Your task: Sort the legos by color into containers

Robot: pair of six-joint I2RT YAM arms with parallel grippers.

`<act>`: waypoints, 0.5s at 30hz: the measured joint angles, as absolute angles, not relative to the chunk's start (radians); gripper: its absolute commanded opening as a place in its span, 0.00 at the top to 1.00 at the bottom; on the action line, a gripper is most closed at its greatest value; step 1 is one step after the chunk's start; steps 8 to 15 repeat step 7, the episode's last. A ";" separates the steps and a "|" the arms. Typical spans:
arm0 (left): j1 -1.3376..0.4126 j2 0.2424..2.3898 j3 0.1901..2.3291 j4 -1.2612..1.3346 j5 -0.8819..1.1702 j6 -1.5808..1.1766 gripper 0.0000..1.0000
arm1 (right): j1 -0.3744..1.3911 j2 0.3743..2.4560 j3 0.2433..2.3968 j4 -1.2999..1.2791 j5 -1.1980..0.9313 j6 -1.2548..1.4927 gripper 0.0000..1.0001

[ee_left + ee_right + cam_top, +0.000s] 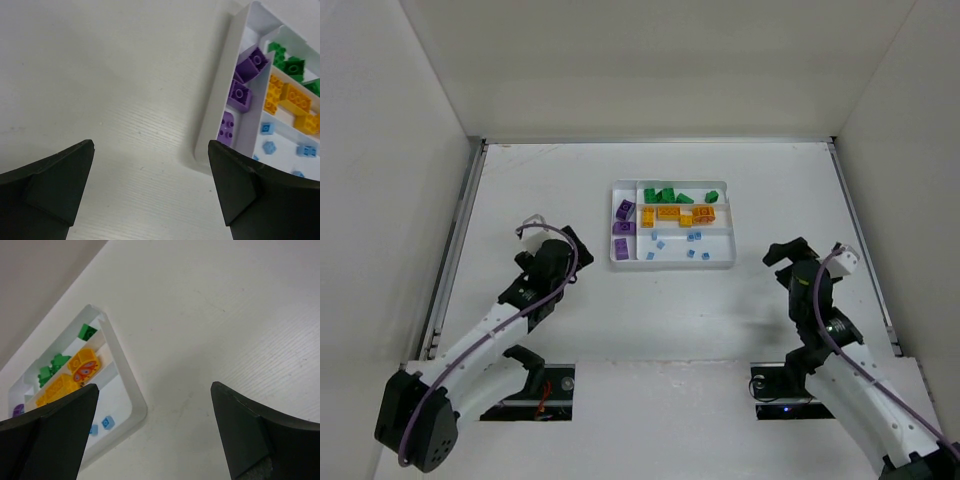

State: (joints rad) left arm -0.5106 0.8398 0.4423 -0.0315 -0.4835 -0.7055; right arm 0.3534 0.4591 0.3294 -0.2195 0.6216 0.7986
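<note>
The white tray (670, 266) sits at mid-table with legos in its containers. Purple legos (623, 220) lie in the narrow left section, green ones (670, 196) in the far long section, yellow-orange ones (675, 213) in the middle, and tiny light-blue ones (680, 245) in the near one. My left gripper (548, 238) hangs open and empty left of the tray. Its wrist view shows the gripper (150, 145) over bare table, with the tray's rim (215, 115) and purple legos (247, 67) to its right. My right gripper (808, 250) is open and empty right of the tray. In its wrist view the gripper (154, 386) is beside the tray's corner (125, 375).
White walls enclose the table on the left, the far side and the right. I see no loose bricks on the table outside the tray. One yellow-orange brick (84, 369) carries a red printed pattern.
</note>
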 measured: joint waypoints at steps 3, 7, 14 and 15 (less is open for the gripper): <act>-0.495 0.930 0.492 -0.074 -0.468 -0.704 0.00 | 0.347 0.521 0.329 -0.233 0.609 0.816 0.00; -0.473 1.039 0.535 -0.104 -0.439 -0.704 0.00 | 0.334 0.601 0.329 -0.240 0.586 0.843 0.00; -0.473 1.039 0.535 -0.104 -0.439 -0.704 0.00 | 0.334 0.601 0.329 -0.240 0.586 0.843 0.00; -0.473 1.039 0.535 -0.104 -0.439 -0.704 0.00 | 0.334 0.601 0.329 -0.240 0.586 0.843 0.00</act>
